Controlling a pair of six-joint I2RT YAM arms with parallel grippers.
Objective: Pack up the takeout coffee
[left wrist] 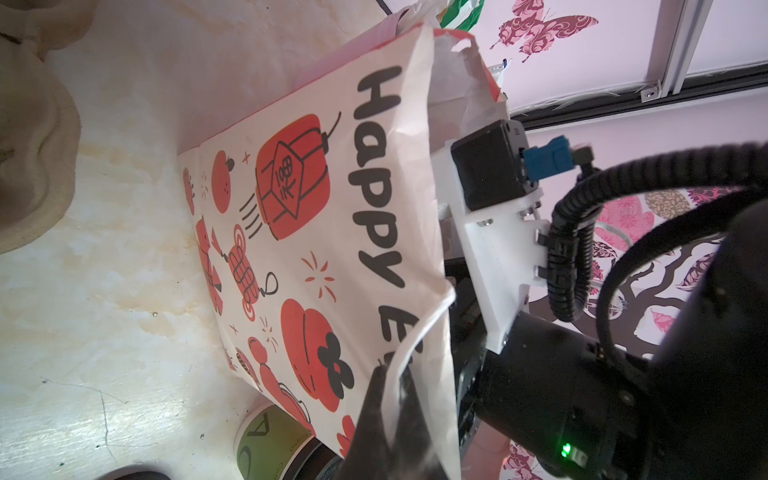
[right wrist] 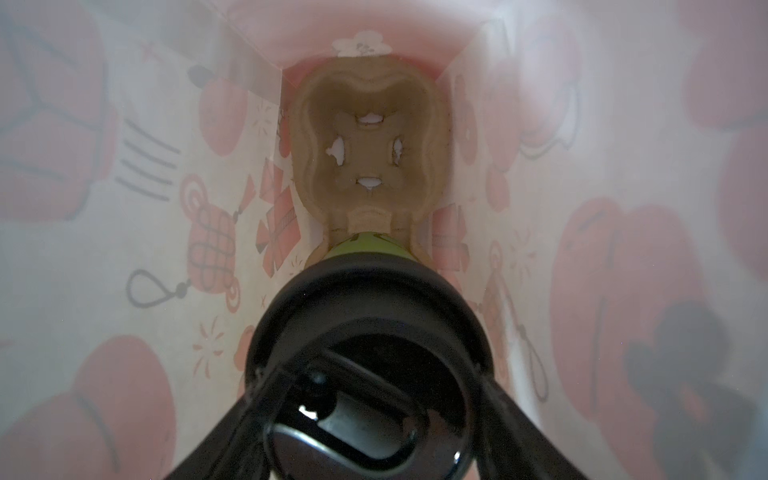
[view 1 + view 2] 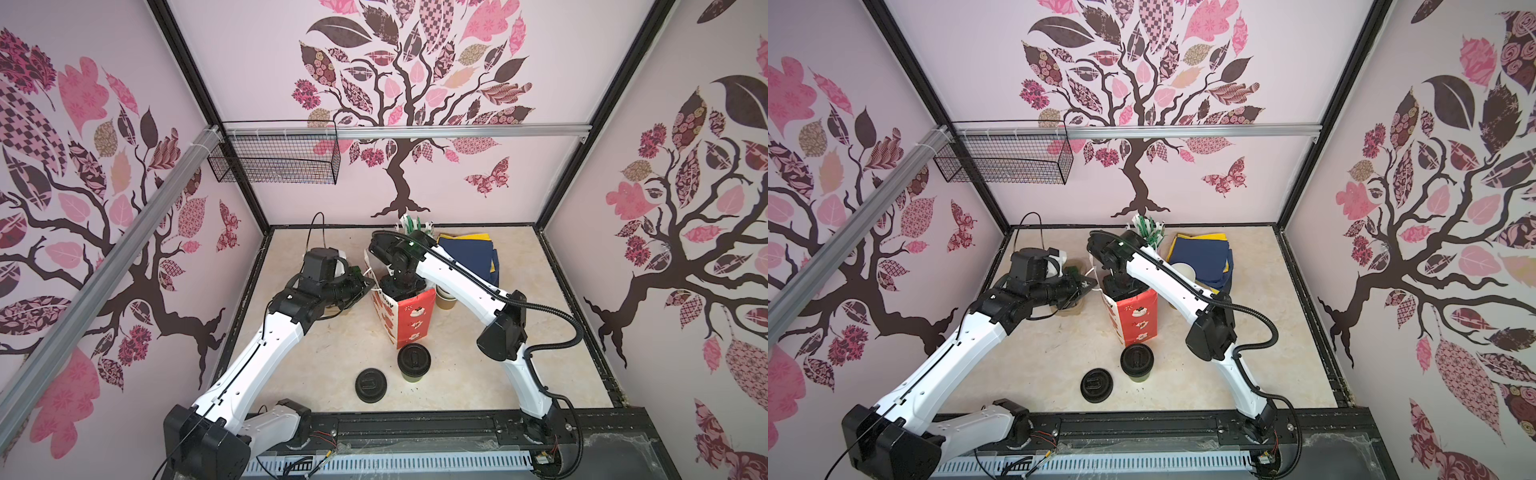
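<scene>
The red-and-white paper bag [image 3: 415, 320] [image 3: 1138, 320] stands open mid-table. My right gripper [image 2: 370, 415] reaches down inside it, shut on one takeout coffee cup [image 2: 365, 332] by its black lid, fingers [image 2: 511, 424] on both sides. The cup's green body points into the near pocket of a beige pulp carrier [image 2: 370, 141] at the bag's bottom. My left gripper [image 1: 395, 399] [image 3: 365, 286] is shut on the bag's white handle at its rim [image 1: 419, 340]. A second lidded cup [image 3: 413, 361] [image 3: 1136, 360] [image 1: 270, 440] stands in front of the bag.
A loose black lid [image 3: 371, 385] [image 3: 1096, 385] lies near the front edge. Another pulp carrier [image 1: 33, 124] sits left of the bag. Brown cups [image 3: 446, 299], navy and yellow napkins [image 3: 469, 253] and green-white sticks [image 3: 415, 224] stand behind on the right. A wire basket [image 3: 274, 162] hangs on the back wall.
</scene>
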